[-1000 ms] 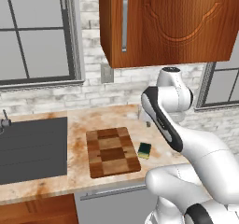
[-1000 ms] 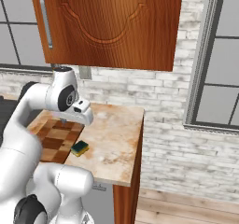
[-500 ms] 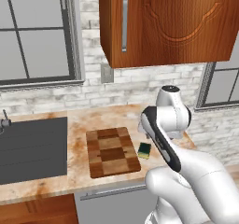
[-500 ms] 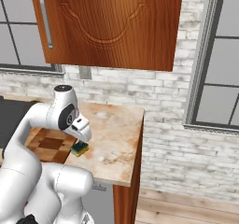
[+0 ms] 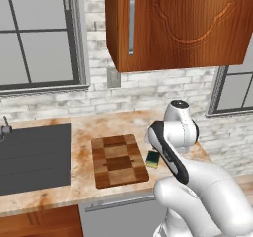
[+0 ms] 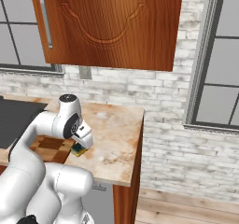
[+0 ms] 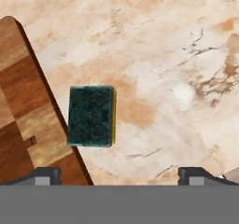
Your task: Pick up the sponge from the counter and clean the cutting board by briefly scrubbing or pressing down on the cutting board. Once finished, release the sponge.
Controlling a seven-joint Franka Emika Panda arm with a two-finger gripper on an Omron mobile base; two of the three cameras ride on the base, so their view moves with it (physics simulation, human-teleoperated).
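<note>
The sponge [image 7: 91,116], dark green on top with a yellow side, lies flat on the mottled counter [image 7: 177,55] just right of the cutting board [image 7: 23,125]. From the base cameras the sponge [image 5: 152,159] [image 6: 78,150] sits beside the checkered wooden cutting board [image 5: 118,160] [image 6: 49,146], partly covered by my arm. My gripper [image 7: 119,174] hangs above the sponge, open, its two fingertips [image 7: 46,174] far apart at the lower edge of the hand view. Nothing is between them. The sponge lies slightly left of the midline between the fingertips.
A dark grey sink basin [image 5: 32,157] is set into the counter left of the board. A wooden wall cabinet [image 5: 178,26] hangs overhead. The counter ends at its right edge [image 6: 140,139], with a brick wall and windows behind.
The arm has lowered and folded down toward the counter, bringing the hand from above the board's right side to just over the sponge. The jaws stay wide open.
</note>
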